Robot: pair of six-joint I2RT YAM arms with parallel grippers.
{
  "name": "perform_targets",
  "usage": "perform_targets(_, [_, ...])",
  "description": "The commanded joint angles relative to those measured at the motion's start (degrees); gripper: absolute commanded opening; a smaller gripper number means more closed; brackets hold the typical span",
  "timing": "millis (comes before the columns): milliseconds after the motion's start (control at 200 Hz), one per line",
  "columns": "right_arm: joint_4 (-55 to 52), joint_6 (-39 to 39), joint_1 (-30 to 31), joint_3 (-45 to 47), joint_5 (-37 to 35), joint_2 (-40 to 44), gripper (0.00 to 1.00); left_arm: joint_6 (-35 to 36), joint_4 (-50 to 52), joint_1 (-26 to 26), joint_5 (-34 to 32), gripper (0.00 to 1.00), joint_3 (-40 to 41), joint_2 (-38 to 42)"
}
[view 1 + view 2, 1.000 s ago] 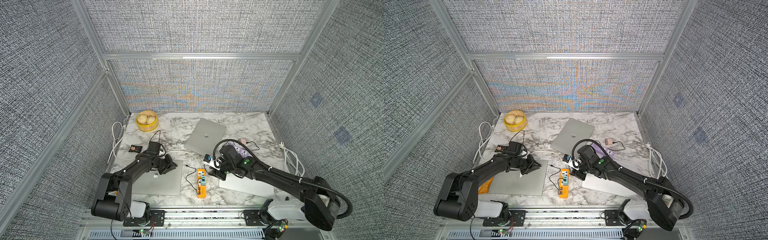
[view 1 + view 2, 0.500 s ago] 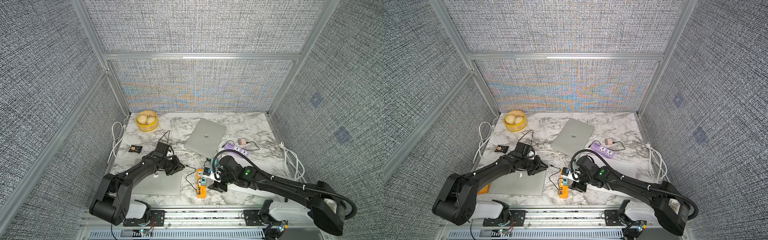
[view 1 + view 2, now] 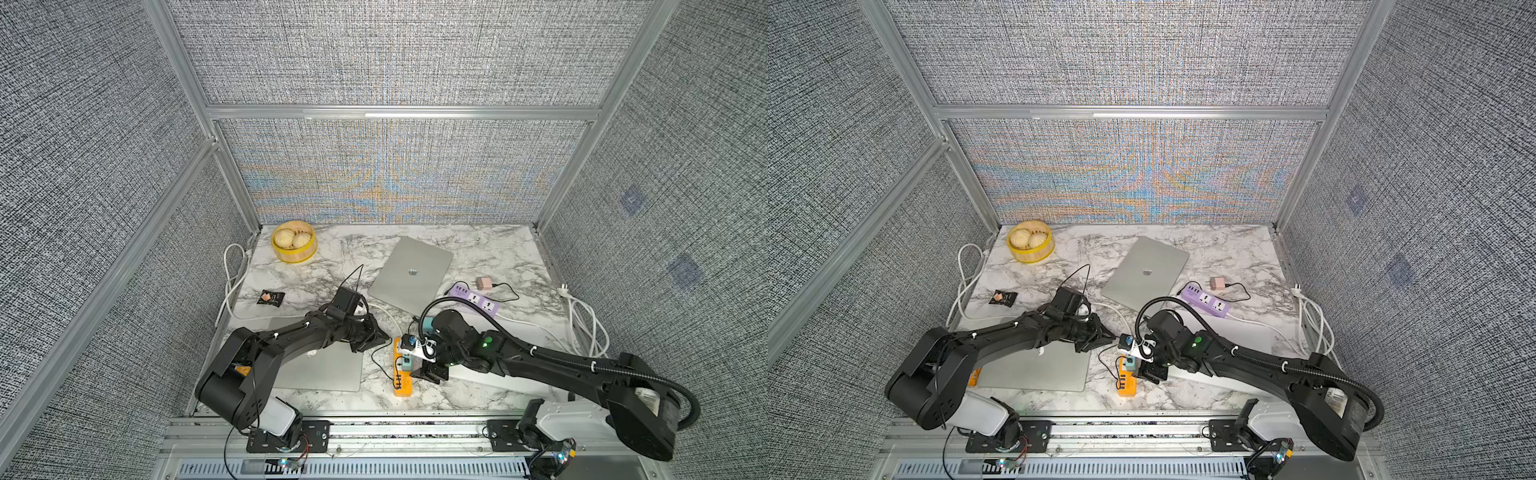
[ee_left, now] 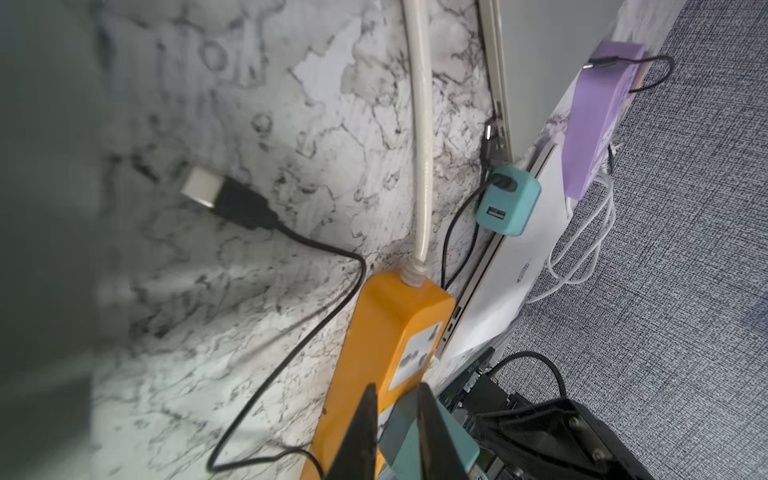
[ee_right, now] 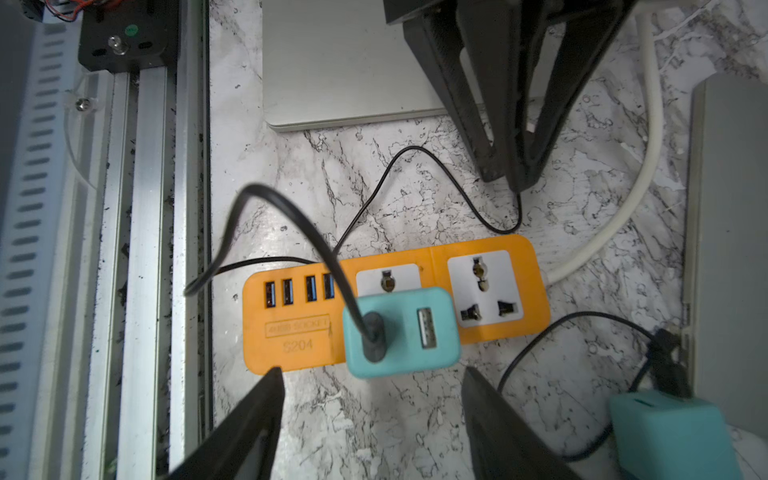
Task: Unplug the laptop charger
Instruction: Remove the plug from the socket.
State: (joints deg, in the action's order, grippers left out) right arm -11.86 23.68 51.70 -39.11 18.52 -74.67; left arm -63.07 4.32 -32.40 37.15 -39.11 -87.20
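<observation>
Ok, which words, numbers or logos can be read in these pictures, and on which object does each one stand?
"S204": moulded on the orange power strip, below its USB ports.
"4USB SOCKET": boxed, just above that on the same strip; blurred, so I am not certain.
Apple logo, no words: on the lid of the grey laptop.
Small print on the white laptop: too small to read.

Robotics lab test cell, this one: grey fabric walls point(image 3: 104, 124) on an aluminium frame point(image 3: 399, 112) box in a marble-look tabletop point(image 3: 332, 253), left arm point(image 3: 291, 336) and right arm point(image 3: 552, 365) mounted on a slotted rail point(image 3: 415, 430) along its front edge.
</observation>
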Motion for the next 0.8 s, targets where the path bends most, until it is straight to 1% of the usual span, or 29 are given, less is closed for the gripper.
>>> perform_targets(0, [0.87,0.84,-0.18,-0.71,-0.42,-0.69,0.7,-1.19,-3.63,-0.98,0.84,0.18,-0.43,-1.09])
perform_targets(305, [2.13,1.7,-0.8,-2.79,1.16,-5.04,0.71,-2.54,-6.45,-3.36,0.93,0.18,-0.05,-3.55])
perform_targets(455, [3.77,1.42,-1.08,-2.96,1.6,-6.07,0.71,-3.71,-8.73,-3.98,0.91,0.18,1.21,-4.38])
perform_targets(635, [2.46,2.67,-1.08,-3.54,1.09,-6.72,0.7,-4.26,-10.12,-4.76,1.24,0.18,1.5,-5.42])
perform_targets(795, [1.57,4.0,-1.08,-3.73,0.42,-6.19,0.69,-4.36,-8.94,-4.86,-0.73,0.18,1.64,-3.06])
